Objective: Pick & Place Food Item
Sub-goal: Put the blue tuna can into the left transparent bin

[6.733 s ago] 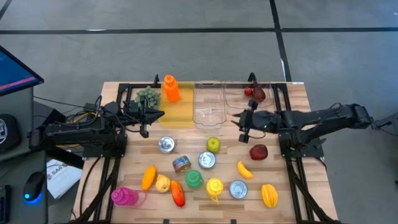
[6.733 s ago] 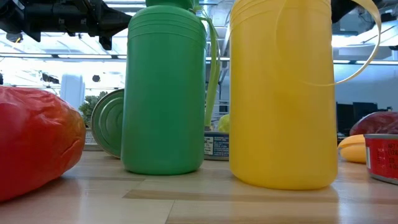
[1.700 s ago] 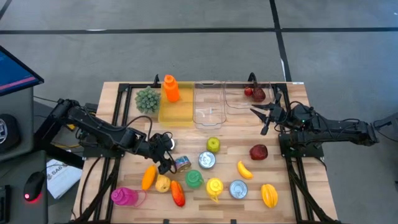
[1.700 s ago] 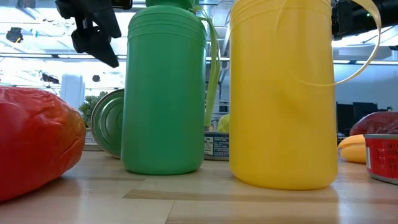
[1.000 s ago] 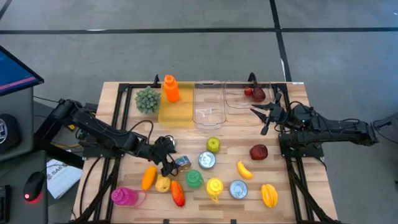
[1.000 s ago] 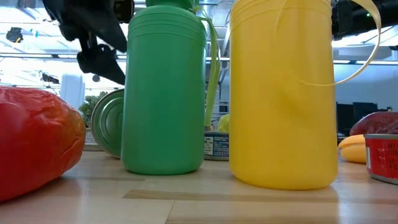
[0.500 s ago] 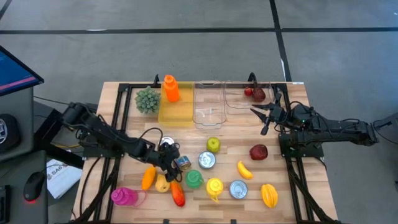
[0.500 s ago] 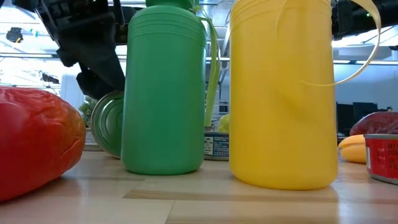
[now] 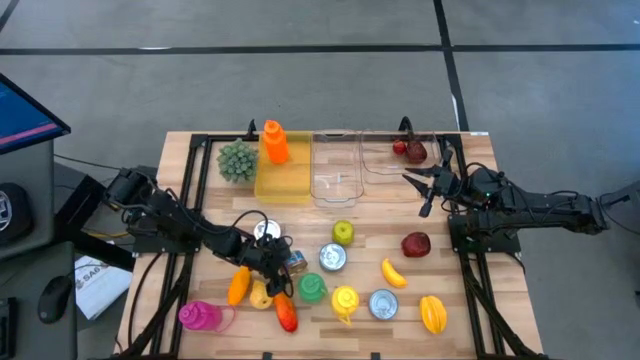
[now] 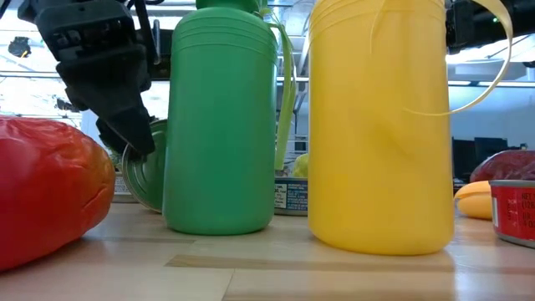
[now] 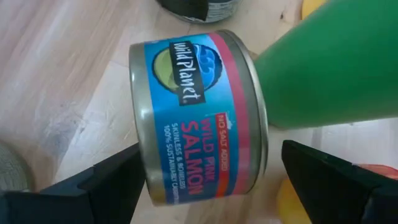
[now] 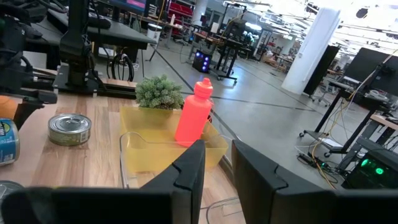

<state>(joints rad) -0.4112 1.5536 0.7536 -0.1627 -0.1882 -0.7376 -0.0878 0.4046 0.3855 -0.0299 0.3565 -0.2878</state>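
Observation:
A salmon can (image 11: 199, 118) with a blue and red label lies on its side on the wooden table, next to a green bottle (image 11: 329, 68). My left gripper (image 11: 210, 149) is open and slants down over it, with one finger on either side of the can's two flat ends. In the high view the can (image 9: 295, 262) shows just right of that gripper (image 9: 280, 262). The low view shows the gripper (image 10: 125, 125) in front of a can's silver end (image 10: 149, 180). My right gripper (image 12: 217, 174) waits level at the far right, slightly open and holding nothing. My left gripper stands astride the can from above, at a slant. One finger (image 11: 93, 186) shows right beside the can's end rim (image 11: 142, 168), and I cannot tell whether it touches. The other finger (image 11: 336, 180) stands clear of the can.
Close by are a yellow fruit (image 9: 260, 295), a red pepper (image 9: 286, 312), a yellow bottle (image 9: 345, 300), an orange piece (image 9: 238, 285) and other cans (image 9: 332, 257). At the far side stand a yellow bin (image 9: 285, 175) and clear bins (image 9: 337, 170).
My left gripper has come down toward the table and moved a little right onto the salmon can, tipping steeper, its fingers opening. The can has not moved.

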